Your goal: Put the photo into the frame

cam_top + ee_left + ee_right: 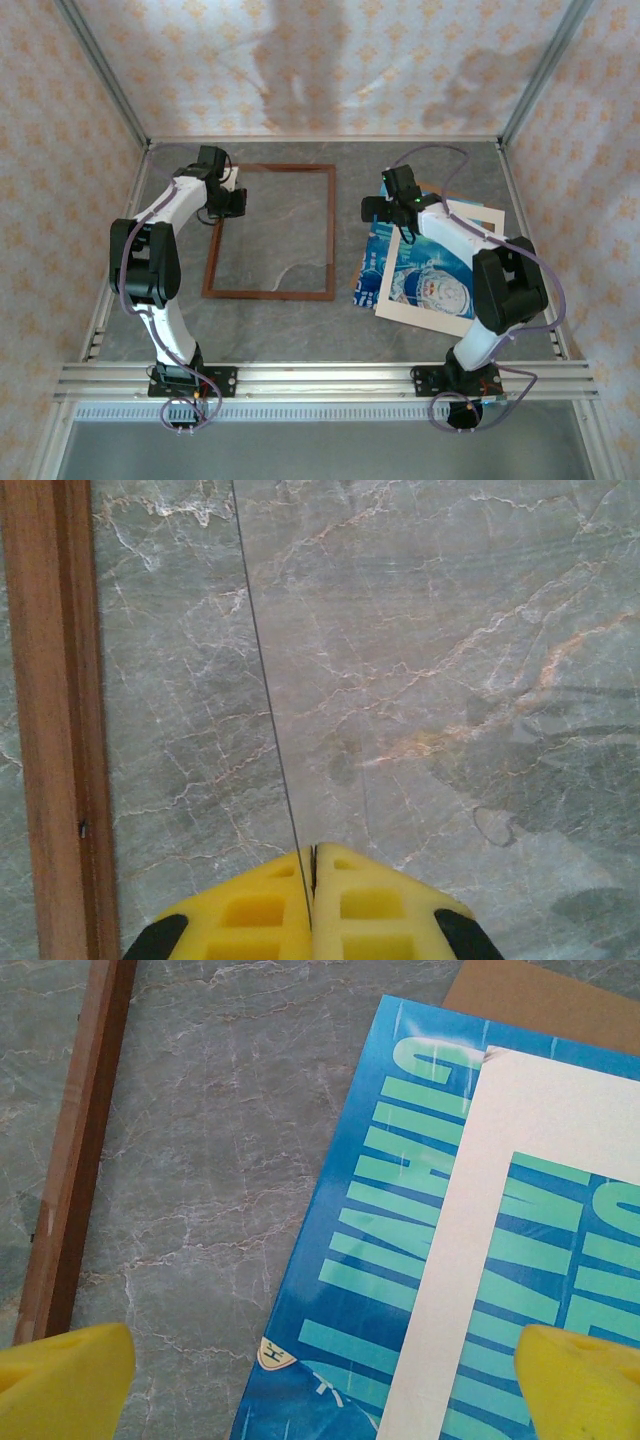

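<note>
Photo: your photo [372,262] [350,1290] lies flat on the table [300,335], outside the frame and near its right rail, not touching it.
Frame: the frame [270,293] [75,1160] [55,730] lies flat with nothing printed inside; grey marble shows through its opening.
On top: a cream mat [425,318] [470,1260] lies skewed over the photo, leaving bare the strip nearest the frame.
Underneath: a brown backing board [530,995] pokes out at the photo corner away from the frame.
Right pincer: the right pincer [388,205] [320,1380] is released, spread wide above that bare strip, holding nothing.
Left pincer: the left pincer [232,200] [313,900] is clenched just inside the frame's left rail, seemingly on the thin edge of a clear sheet [262,670].
Progress: nothing is placed. You have yet to free the photo from the mat, grasp it, carry it across and lay it in.
Edges: the photo's frame-side edge is uncovered but sits flush on the marble, so it is likely hard to get under.
Room: open marble lies between the frame's right rail and the photo. The left arm [150,250] lies along the frame's left side, so the right side looks the freer approach.
</note>
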`<state>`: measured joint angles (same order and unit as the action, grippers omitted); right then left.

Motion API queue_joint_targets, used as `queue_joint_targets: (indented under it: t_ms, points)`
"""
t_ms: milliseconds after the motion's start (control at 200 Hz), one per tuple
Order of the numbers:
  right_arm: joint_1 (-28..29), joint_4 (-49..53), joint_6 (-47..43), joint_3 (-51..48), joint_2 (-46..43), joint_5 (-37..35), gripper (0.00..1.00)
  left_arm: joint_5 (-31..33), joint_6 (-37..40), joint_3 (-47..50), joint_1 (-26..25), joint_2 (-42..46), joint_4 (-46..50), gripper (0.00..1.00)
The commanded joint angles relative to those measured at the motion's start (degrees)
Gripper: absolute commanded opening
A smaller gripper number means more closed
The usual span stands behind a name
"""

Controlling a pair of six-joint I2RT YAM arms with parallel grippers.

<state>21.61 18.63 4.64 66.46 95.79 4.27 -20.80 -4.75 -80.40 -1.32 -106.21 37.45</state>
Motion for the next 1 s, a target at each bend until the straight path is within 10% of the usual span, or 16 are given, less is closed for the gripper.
queue_joint_targets:
  t_ms: [0,996]
  points:
    - [0.4,0.9,-0.7,1.8,0.4,-1.6,0.97,2.4,2.2,-0.6,0.7,0.9,-0.3,0.0]
    - [0.5,1.0,-0.6,1.8,0.3,-1.4,0.97,5.2,3.6,0.5,0.8,1.5,-1.4,0.0]
